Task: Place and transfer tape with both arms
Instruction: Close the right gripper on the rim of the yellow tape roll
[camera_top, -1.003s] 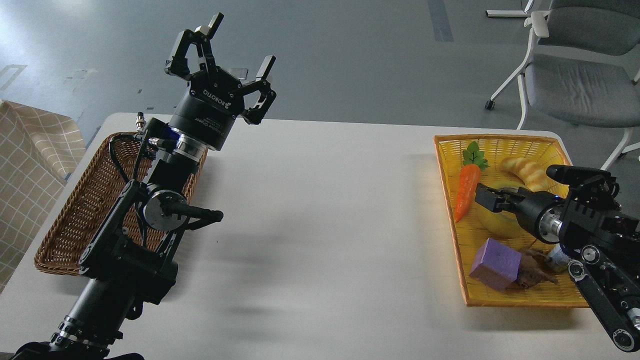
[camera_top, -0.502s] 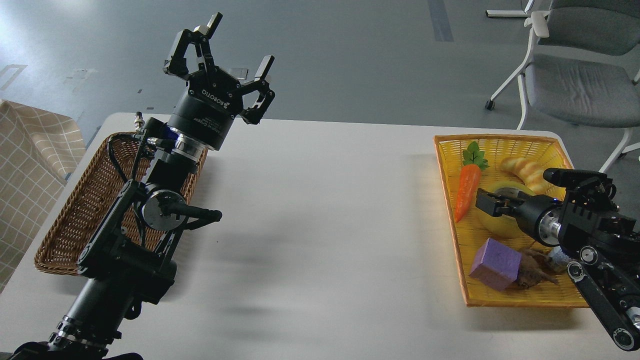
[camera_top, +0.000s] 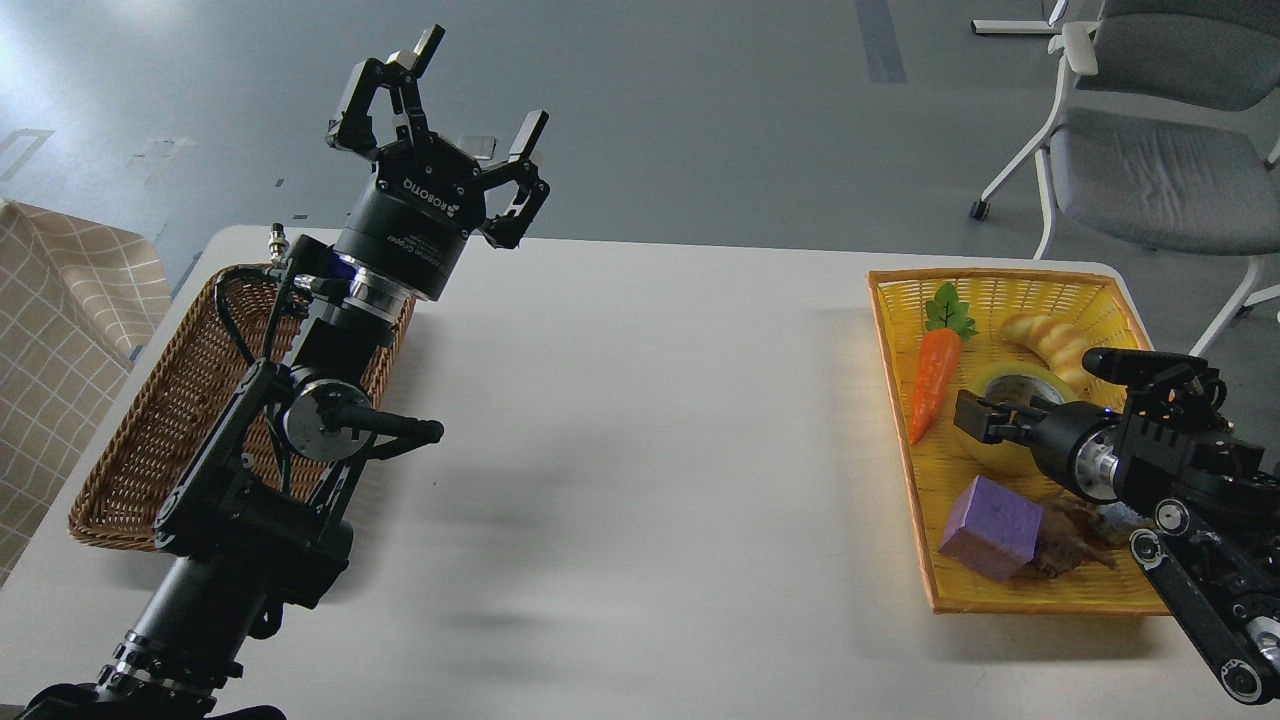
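Tape (camera_top: 1020, 392) in yellow basket (camera_top: 1000, 285), right gripper (camera_top: 975, 417) against it, grip unclear; left gripper (camera_top: 470, 100) wide, raised.

The broad middle of the white table (camera_top: 640, 450) lies bare, open to passage from lower centre to upper centre, while at right the yellow basket (camera_top: 1010, 600) is crowded: carrot (camera_top: 934, 385), bread (camera_top: 1050, 342), purple block (camera_top: 990, 527) and the right gripper (camera_top: 975, 418) hem in the tape (camera_top: 1012, 382).
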